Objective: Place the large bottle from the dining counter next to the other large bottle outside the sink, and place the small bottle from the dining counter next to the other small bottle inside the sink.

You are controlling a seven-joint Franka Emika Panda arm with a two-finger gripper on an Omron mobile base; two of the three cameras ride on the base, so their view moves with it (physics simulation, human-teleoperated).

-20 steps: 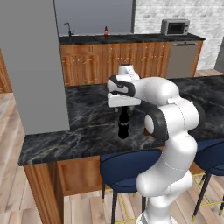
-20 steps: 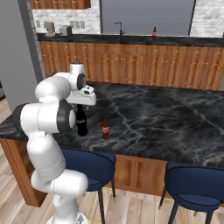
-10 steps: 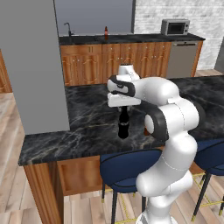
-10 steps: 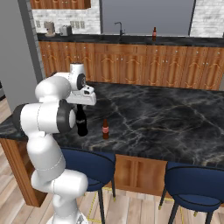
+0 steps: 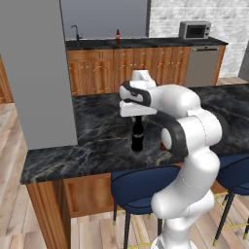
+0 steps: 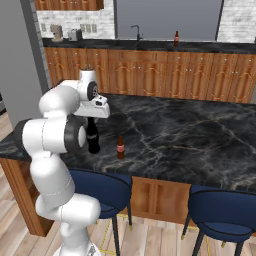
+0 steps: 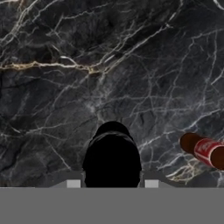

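Since the earlier frames almost nothing has moved: the arm and both bottles stay in the same places, and the claw (image 5: 137, 116) is now open at the top of the large bottle (image 5: 137, 137), which still stands upright on the dining worktop (image 5: 92, 141). This worktop is a black marble slab with pale gold veins on a brown wooden base, and blue stools (image 5: 141, 182) stand before it. From left to right in the right base view, the large bottle (image 6: 93, 137) is under the claw, then the small bottle (image 6: 120, 148) stands just beside it, upright. In the hand view the large bottle's dark top (image 7: 112, 153) sits between the fingertips (image 7: 73, 183); the small bottle (image 7: 205, 151) shows a red label, its writing too small to read. On the far worktop, the other large bottle (image 5: 117, 36) stands near the tap (image 5: 76, 33).
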